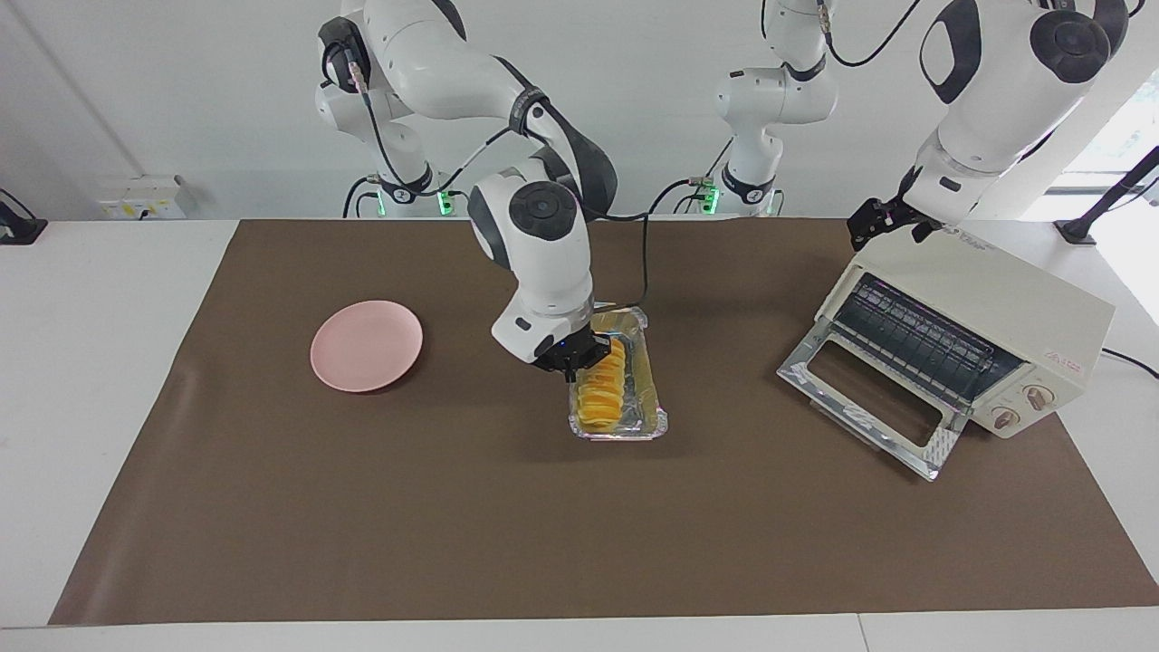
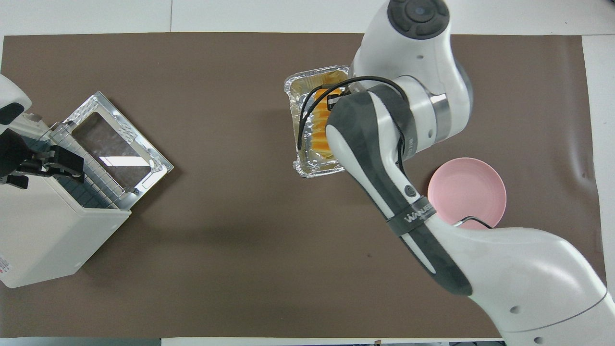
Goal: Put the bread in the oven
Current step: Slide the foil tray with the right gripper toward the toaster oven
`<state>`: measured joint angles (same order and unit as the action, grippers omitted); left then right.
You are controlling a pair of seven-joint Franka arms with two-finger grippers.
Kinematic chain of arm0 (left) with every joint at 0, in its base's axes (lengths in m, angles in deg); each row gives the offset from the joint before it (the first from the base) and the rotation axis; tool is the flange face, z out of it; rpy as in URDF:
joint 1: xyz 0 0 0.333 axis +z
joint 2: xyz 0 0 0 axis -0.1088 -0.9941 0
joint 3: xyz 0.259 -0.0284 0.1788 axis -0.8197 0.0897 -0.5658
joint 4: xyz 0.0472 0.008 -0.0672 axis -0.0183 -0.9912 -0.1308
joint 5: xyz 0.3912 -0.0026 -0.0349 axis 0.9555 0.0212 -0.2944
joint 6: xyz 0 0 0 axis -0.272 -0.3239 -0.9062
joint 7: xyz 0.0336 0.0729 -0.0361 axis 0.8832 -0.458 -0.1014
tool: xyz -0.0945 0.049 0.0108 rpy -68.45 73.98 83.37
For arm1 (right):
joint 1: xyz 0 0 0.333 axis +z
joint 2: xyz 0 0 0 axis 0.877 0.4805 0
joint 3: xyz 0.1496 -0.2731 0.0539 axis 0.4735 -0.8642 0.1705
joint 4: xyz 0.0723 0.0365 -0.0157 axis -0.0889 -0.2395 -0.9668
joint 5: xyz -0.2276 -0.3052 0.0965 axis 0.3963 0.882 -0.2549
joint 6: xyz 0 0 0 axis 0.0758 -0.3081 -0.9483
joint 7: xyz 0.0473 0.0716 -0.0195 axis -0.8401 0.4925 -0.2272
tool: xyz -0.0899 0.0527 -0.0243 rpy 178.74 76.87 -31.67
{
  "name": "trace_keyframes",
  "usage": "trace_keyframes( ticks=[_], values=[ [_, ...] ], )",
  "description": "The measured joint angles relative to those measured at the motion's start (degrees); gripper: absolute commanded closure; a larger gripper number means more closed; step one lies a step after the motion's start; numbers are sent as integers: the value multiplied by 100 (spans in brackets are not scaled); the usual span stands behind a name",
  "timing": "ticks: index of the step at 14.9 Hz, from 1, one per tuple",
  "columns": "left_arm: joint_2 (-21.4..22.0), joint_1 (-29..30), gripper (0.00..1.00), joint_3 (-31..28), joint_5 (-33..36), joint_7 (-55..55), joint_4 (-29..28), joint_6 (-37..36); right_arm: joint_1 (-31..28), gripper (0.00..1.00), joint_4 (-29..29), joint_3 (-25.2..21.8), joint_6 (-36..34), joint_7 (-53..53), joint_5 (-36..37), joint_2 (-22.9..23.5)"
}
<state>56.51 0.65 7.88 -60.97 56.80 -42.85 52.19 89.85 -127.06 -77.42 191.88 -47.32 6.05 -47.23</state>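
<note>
At the oven's top edge, on the corner closest to the robots, we have the left gripper (image 1: 880, 224) waiting with its jaws spread wide and nothing between them; whether it presses on the casing we cannot tell. From there the oven (image 1: 996, 290) stands angled, its glass door (image 1: 869, 398) dropped flat onto the mat (image 1: 543, 525) and the wire rack (image 1: 924, 340) bare inside.

Well apart from that open door, toward the right arm's end of the table, we find the right gripper (image 1: 579, 365) over the middle of the mat, fingers pinched fully shut on the long rim of the foil tray (image 1: 654, 418). The bread (image 1: 602, 391) lies in that tray as a ridged yellow row, just beside the fingertips. The tray rides clear of the mat. A pink plate (image 1: 366, 346) sits empty, the thing most distant from the oven.

We judge the step in hand to be setting the tray down on the middle of the mat. To do it well, we should keep the tray level, since a one-sided grip on thin foil may let it sag and tip the slices. Later, for the oven, we should turn its short end toward the rack, clear the door's raised frame, and slide in straight.
</note>
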Motion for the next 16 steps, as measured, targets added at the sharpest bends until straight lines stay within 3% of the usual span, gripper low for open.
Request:
trace_keyframes(
  ticks=[3,9,10,16],
  values=[
    [0,0,0,0,0,0,0,0,46,100,-679,-1,838,161,-194,13],
    [0,0,0,0,0,0,0,0,55,99,-1509,-1,1633,172,-216,-127],
    [0,0,0,0,0,0,0,0,56,1,-1607,-1,1719,172,-217,-168],
    [0,-11,0,46,-2,0,8,14,56,0,-1724,-6,1699,183,-217,-310]
  ],
)
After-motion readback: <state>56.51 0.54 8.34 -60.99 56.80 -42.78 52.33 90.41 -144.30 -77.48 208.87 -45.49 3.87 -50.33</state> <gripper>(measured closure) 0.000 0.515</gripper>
